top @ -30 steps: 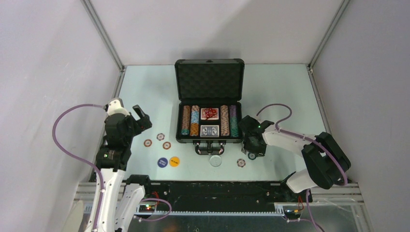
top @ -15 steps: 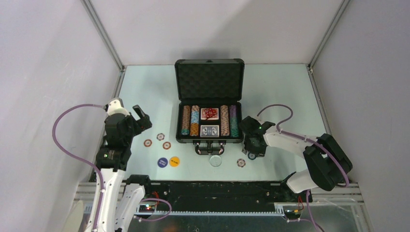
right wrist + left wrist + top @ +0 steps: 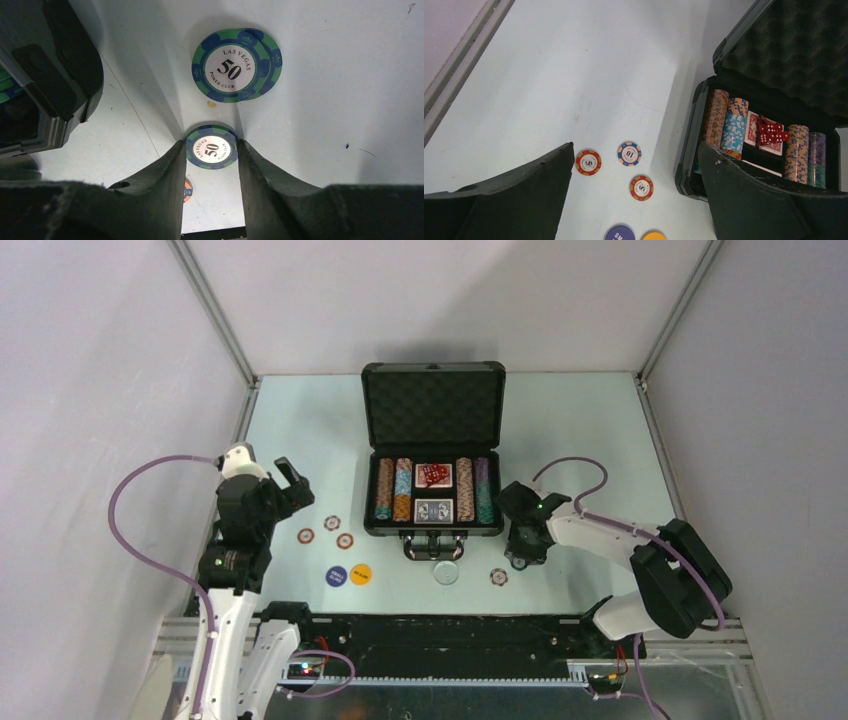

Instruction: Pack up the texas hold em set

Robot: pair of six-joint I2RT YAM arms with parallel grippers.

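Note:
The black case (image 3: pixel 432 370) stands open at the table's middle, with chip rows, two card decks and red dice (image 3: pixel 432 474) inside. My right gripper (image 3: pixel 520 558) is to the right of the case front, shut on a green-and-blue 50 chip (image 3: pixel 211 146) by its edges. Two overlapping 50 chips (image 3: pixel 236 65) lie on the table beyond it. My left gripper (image 3: pixel 635 146) is open and empty above three loose chips (image 3: pixel 641 187) left of the case (image 3: pixel 696 100).
A blue button (image 3: pixel 336 575) and a yellow button (image 3: pixel 361 574) lie near the front left. A white button (image 3: pixel 445 572) lies by the case handle (image 3: pixel 433 546). An orange chip (image 3: pixel 499 576) lies beside the right gripper. Grey walls close in both sides.
The right gripper has closed further, staying low by the case's front right corner. The left arm has not moved.

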